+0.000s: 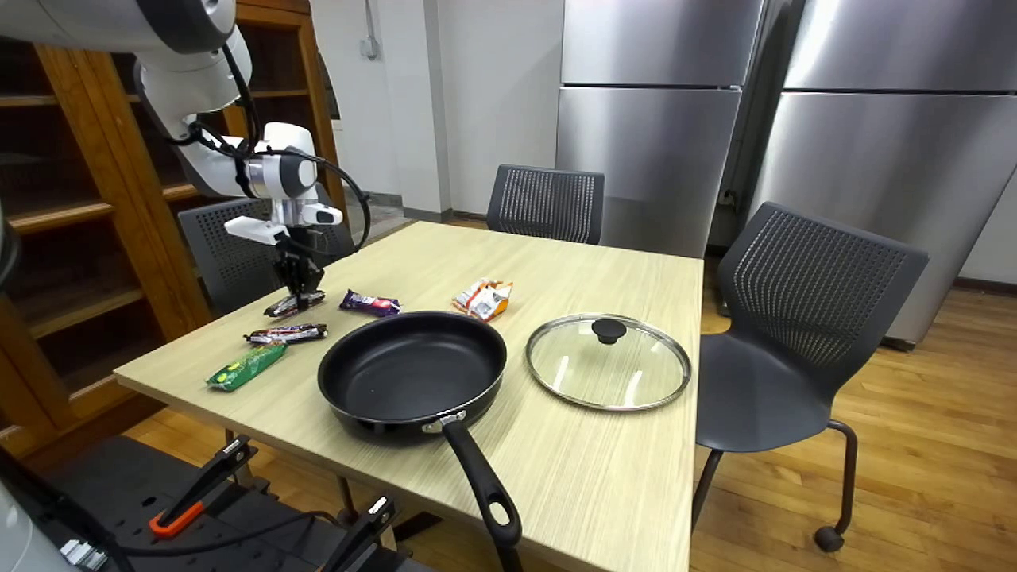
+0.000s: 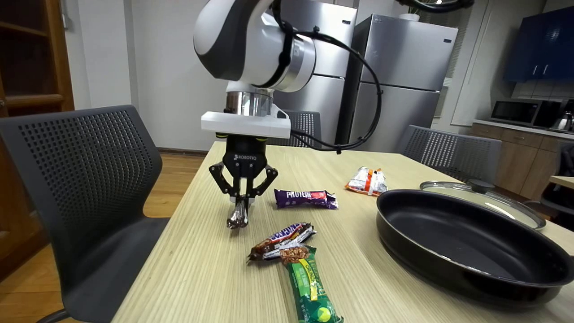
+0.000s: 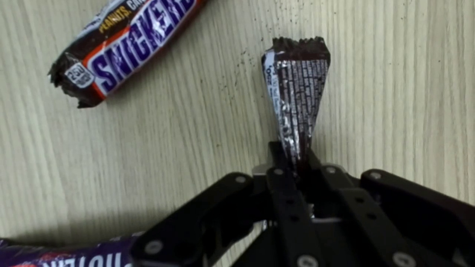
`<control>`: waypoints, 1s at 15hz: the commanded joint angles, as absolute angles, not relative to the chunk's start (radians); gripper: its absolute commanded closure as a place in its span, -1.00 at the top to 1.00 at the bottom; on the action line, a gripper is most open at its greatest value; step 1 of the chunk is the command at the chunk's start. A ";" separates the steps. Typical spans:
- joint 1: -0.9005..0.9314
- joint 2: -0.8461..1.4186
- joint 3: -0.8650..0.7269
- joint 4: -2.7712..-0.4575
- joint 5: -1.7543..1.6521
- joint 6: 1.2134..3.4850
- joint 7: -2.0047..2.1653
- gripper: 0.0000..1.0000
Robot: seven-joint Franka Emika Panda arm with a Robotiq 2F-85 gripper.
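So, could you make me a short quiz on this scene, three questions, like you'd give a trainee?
1. Name it: what is the gripper, the black claw, pinching?
2. True or false: the glass lid sits on top of the frying pan.
3. Fill the gap: in an exterior view, the purple bar carries the white word ____.

Key:
1. A dark-wrapped bar.
2. False; the glass lid lies on the table, beside the frying pan.
3. PROTEIN.
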State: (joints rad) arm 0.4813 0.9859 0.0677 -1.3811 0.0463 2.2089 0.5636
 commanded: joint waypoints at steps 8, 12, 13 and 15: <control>0.485 0.935 0.061 -1.378 0.031 2.181 0.573 -0.94; 0.470 0.871 0.059 -1.444 0.036 2.216 0.564 -0.94; 0.466 0.851 0.057 -1.468 0.037 2.229 0.565 -0.94; 0.456 0.812 0.052 -1.516 0.039 2.255 0.567 -0.94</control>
